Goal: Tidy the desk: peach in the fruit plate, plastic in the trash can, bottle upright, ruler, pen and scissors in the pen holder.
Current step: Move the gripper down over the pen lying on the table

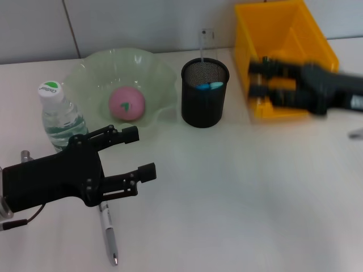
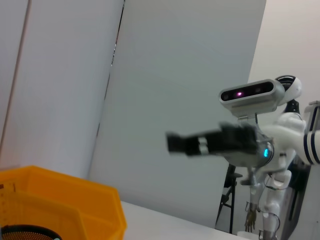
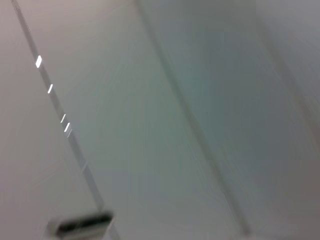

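Left to right on the white bench (image 1: 238,198): left gripper (image 1: 139,153), fingers spread and empty, hovering well up; a water bottle (image 1: 59,116) stands upright just behind and beside them, and a pen (image 1: 108,232) lies flat on the bench just below the lower finger, partly under the arm. Beyond the fingers, a pale green fruit plate (image 1: 91,73) with the pink peach (image 1: 127,103) already in it. Next, the black mesh pen holder (image 1: 205,93), showing blue handles and a thin upright strip inside. Then the yellow bin (image 1: 278,39), with the right gripper (image 1: 255,79) held over its front edge; blurred, but its fingers are parted. Step in hand, by judgement: the pen, one item visibly left loose; the next move calls for lowering the spread left fingers astride its barrel. Hidden or unclear: the pen's upper end, the bin's contents, and any plastic. The right wrist view shows only wall.
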Robot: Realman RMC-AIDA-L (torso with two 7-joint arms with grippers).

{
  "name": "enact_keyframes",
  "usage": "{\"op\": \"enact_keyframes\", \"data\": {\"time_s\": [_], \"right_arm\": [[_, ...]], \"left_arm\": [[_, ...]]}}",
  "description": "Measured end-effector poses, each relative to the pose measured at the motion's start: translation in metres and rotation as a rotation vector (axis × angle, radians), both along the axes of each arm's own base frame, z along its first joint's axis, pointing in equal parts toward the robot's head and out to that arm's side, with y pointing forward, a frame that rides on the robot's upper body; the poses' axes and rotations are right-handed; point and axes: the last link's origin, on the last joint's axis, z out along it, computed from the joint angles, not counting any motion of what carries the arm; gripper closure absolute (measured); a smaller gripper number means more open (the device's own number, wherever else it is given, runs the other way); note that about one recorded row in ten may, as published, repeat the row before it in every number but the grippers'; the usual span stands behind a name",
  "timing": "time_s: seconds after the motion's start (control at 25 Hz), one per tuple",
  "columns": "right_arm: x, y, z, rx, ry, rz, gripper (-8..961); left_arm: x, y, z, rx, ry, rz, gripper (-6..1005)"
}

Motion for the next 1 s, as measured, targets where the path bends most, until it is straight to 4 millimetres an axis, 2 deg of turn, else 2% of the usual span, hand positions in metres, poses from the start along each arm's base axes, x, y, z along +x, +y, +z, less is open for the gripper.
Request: {"op": "enact_keyframes", "data": {"time_s": [0.16, 0.36, 0.84, 1.0], "right_arm": [[0.016, -0.015, 0.002, -0.151, -0.178, 0.004, 197], [0.033, -0.022, 0.0, -0.191, -0.298, -0.015, 198], [0.04, -0.028, -0.004, -0.173, -0.352, 0.028, 199], [0.039, -0.029, -0.005, -0.15, -0.349, 0.05, 199]], "left_arm": [[0.0, 0.001, 0.0, -0.008, 0.01, -0.002, 170], [-0.002, 0.001, 0.002, -0.023, 0.025, 0.0, 170], [-0.001, 0.003, 0.01, -0.079, 0.045, -0.02, 171], [0.007, 0.008, 0.02, -0.188, 0.1, -0.071, 171]]}}
